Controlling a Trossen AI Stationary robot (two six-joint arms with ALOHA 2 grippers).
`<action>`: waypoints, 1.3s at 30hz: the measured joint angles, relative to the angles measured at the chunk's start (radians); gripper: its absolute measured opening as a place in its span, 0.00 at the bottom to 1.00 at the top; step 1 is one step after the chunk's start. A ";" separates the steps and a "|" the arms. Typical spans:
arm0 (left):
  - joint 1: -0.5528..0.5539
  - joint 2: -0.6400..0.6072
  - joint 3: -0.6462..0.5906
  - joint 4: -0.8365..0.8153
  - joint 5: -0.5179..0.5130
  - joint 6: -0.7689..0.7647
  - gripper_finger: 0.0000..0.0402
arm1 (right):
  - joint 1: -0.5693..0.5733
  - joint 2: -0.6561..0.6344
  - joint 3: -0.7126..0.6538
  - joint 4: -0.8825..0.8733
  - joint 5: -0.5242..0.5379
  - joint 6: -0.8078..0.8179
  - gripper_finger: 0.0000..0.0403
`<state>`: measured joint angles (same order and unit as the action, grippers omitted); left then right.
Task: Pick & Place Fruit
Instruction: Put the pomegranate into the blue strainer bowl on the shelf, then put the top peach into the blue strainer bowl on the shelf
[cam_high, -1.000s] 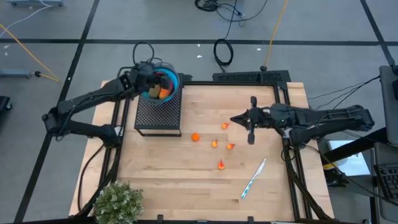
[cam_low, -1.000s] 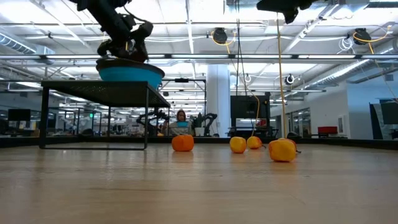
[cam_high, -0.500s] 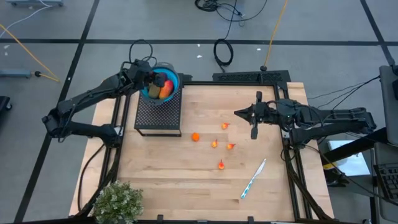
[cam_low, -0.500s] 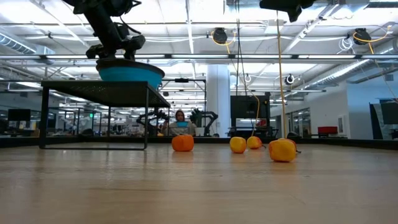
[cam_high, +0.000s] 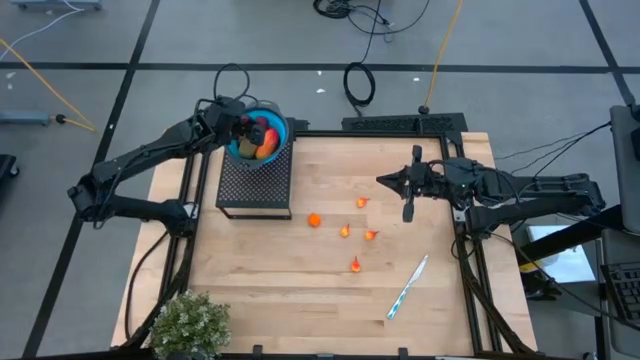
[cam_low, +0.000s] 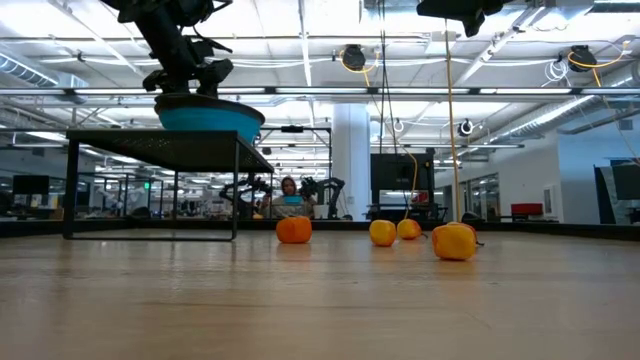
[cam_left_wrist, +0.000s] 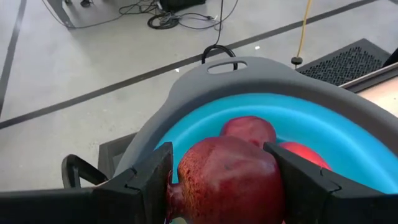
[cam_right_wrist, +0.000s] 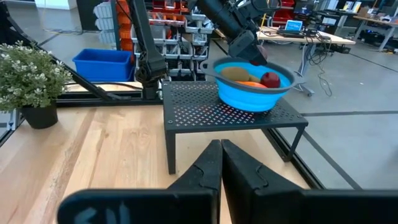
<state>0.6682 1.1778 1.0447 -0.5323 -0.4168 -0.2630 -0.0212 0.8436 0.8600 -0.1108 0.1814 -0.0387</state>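
Note:
A blue bowl with a grey rim stands on a black mesh stand at the table's far left. It holds a dark red ball, a red piece and other fruit. Over the bowl's left side my left gripper is shut on another dark red ball. My right gripper hovers shut and empty above the table's right half. It shows in its own wrist view facing the bowl. Several small orange fruits lie on the wood. My left gripper pinches the dark red ball between its two fingers, which sit on the ball's opposite sides. The fingers slant down toward the bowl from its left. The ball sits over the bowl's inside. Its underside is out of the picture.
A white-and-blue knife lies near the table's right front. A bushy green plant stands at the near left corner. Black frame rails run along the table's sides. The orange fruits show in the low view.
My left gripper, with the dark red ball in it, has shifted a little toward the bowl's left rim and rolled about its own axis. It has then kept still. The ball stays between the fingers.

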 joint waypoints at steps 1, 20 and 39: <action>0.000 0.000 0.000 0.000 0.000 0.003 0.57 | 0.000 0.000 0.000 0.000 0.000 0.000 0.00; 0.000 -0.026 0.062 0.009 0.016 0.033 0.82 | 0.001 0.000 0.000 0.001 0.000 0.001 0.00; -0.391 -0.084 0.196 0.118 0.135 0.041 0.49 | 0.003 0.007 0.001 -0.215 -0.158 -0.080 0.00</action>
<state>0.2775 1.0935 1.2407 -0.4143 -0.2813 -0.2222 -0.0177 0.8504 0.8608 -0.3258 0.0237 -0.1183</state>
